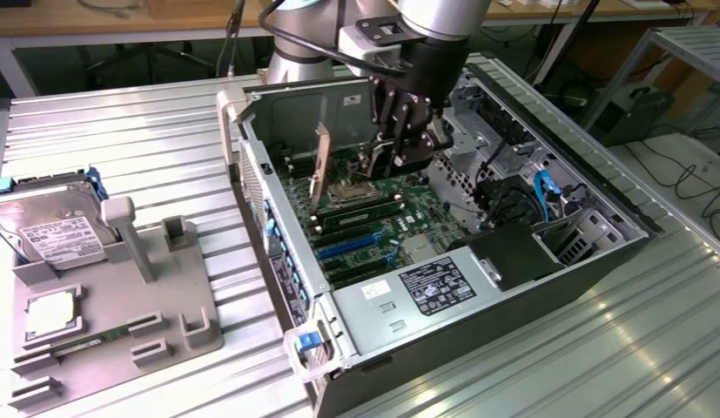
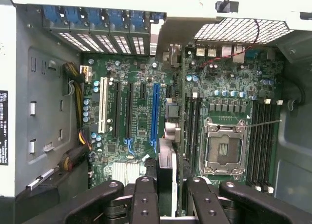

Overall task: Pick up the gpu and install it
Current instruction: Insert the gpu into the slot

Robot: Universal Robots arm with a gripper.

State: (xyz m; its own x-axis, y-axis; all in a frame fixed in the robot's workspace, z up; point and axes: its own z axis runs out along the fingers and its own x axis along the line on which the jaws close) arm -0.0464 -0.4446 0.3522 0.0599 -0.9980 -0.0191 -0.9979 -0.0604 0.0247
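Gripper closed on gpu, card held edge-on directly above the motherboard inside the open computer case.

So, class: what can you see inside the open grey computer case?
Inside the open grey computer case: a green motherboard with an empty CPU socket and a long blue slot. The gripper holds the gpu, a thin dark card, edge-on, covering the board beneath.

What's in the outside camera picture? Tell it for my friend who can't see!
A robot arm's hand reaches down into an open computer case on a metal table, close above the green motherboard. At the exterior view's left, a white-labelled hard drive sits at a grey tray's edge.
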